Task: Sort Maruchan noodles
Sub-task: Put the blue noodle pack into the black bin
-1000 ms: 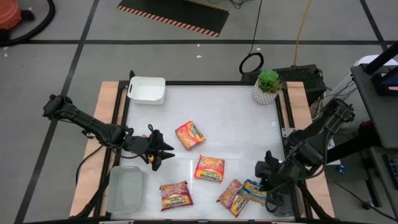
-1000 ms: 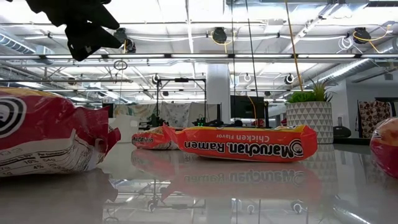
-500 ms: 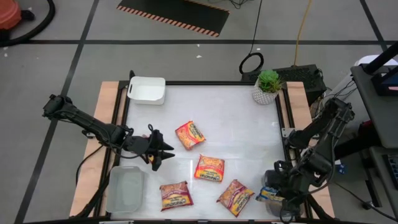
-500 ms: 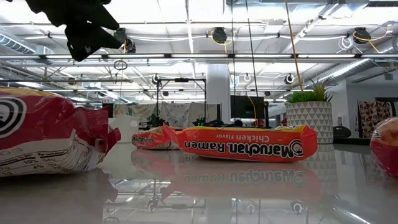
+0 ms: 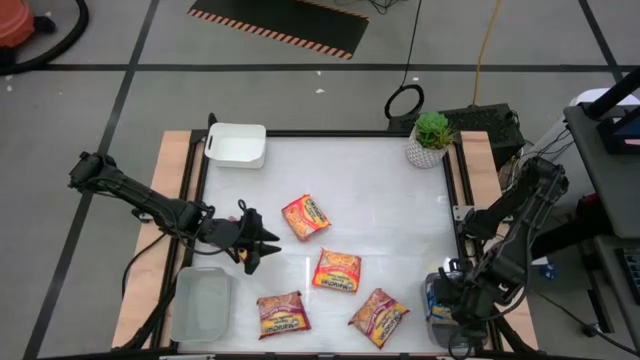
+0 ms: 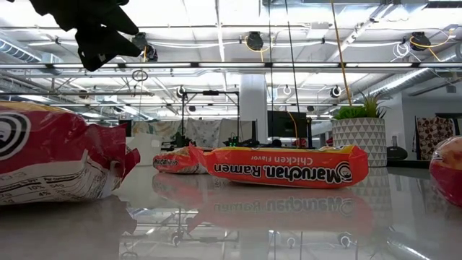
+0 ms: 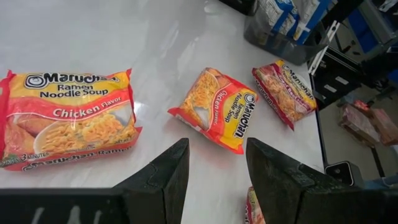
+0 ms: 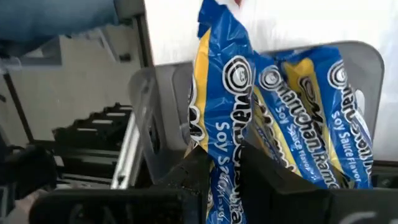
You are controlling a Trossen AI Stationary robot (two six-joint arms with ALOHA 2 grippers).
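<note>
My right hand (image 8: pixel 221 165) is clamped on a blue Soy Sauce packet (image 8: pixel 217 93), hanging it right over the grey bin (image 8: pixel 158 93) at the desk's near right corner, where more blue Soy Sauce packets (image 8: pixel 311 118) already lie. Looks to me like the drop-off step: next I need to let the fingers part so this one falls in with its mates, then lift clear.

My left hand (image 7: pixel 216 171) waits with its fingers apart and nothing between them, hovering over the desk (image 5: pixel 380 190) well across from that bin, near the clear tub (image 5: pixel 203 305). Two red-orange Chicken packets and two maroon packets lie on the desk, the closest to the grey bin being this one (image 5: pixel 378 316), then the middle one (image 5: pixel 338 270). One of those is likely my next pick.
</note>
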